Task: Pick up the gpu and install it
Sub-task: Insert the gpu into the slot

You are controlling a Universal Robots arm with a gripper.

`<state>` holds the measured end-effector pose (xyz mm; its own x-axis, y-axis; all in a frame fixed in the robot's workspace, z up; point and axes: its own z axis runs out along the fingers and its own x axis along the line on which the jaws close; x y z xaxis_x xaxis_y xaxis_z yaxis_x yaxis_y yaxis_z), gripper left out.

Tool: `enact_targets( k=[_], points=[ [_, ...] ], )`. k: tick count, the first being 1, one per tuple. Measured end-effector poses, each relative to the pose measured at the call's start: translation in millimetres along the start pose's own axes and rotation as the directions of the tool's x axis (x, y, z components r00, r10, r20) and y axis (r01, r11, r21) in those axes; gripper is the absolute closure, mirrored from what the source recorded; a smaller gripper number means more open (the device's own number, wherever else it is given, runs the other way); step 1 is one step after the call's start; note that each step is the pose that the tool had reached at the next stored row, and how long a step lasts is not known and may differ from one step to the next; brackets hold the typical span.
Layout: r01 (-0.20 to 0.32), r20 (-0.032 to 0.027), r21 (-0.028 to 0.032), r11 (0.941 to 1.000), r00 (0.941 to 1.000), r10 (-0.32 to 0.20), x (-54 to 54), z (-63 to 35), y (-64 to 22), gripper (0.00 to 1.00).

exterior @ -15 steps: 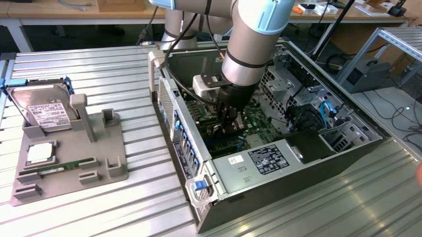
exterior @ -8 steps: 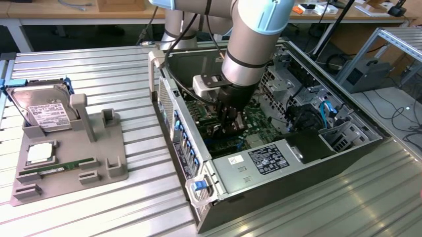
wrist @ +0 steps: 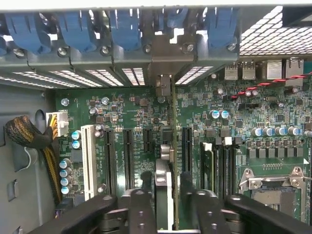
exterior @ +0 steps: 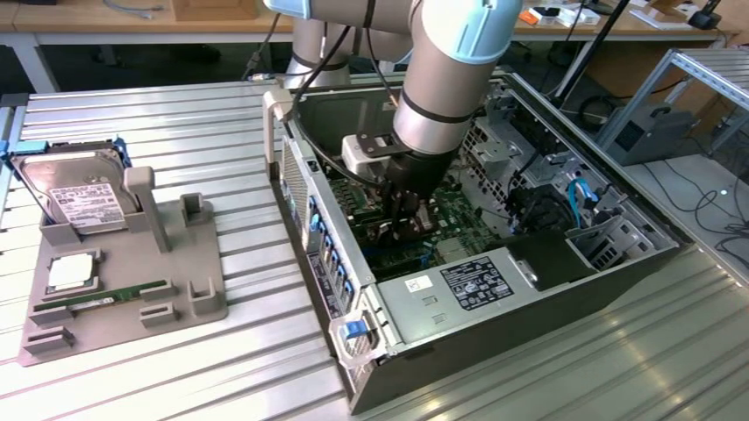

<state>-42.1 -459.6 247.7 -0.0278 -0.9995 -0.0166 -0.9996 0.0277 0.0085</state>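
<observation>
While the arm reaches down into the open case (exterior: 609, 263), the gripper (exterior: 406, 230) hangs low over the motherboard (exterior: 451, 230), and the gpu (wrist: 168, 161) stands edge-on directly below it. In the wrist view the card shows as a thin upright blade running straight away from the fingers (wrist: 141, 204) toward the rear slot brackets (wrist: 122, 29), its silver bracket (wrist: 165, 87) reaching the case's back wall. Its long axis follows the black expansion slots (wrist: 127, 158) beside it, so it appears to sit in or right over one of them; whether it is fully seated cannot be told. The fingers straddle the near end of the card, one on each face, with a slight gap seeming to show on either side; they look loosened rather than clamped, though contact cannot be ruled out. In the exterior view the hard drive (exterior: 76, 197) and RAM stick (exterior: 111, 296) rest in the gray holder (exterior: 175, 289) well apart, toward that view's left.
</observation>
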Motion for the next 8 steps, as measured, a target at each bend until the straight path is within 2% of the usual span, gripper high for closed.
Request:
enact_targets(
  k=[1, 2, 4, 6, 7, 8],
  points=[
    [0.000, -0.0002, -0.0001, 1.0000, 1.0000, 0.000, 0.0, -0.1, 0.0, 0.66],
    [0.000, -0.0001, 0.0000, 1.0000, 1.0000, 0.000, 0.0, -0.1, 0.0, 0.60],
    [0.000, -0.0008, 0.0000, 1.0000, 1.0000, 0.000, 0.0, -2.3, 0.0, 0.60],
    [0.000, -0.0005, 0.0016, 1.0000, 1.0000, 0.000, -1.4, -14.7, 0.3, 0.60],
    [0.000, -0.0007, 0.0017, 1.0000, 1.0000, 0.000, -4.9, -26.8, 0.5, 0.60],
    [0.000, -0.0007, 0.0019, 1.0000, 1.0000, 0.000, -7.0, -31.8, 0.5, 0.61]
  ],
)
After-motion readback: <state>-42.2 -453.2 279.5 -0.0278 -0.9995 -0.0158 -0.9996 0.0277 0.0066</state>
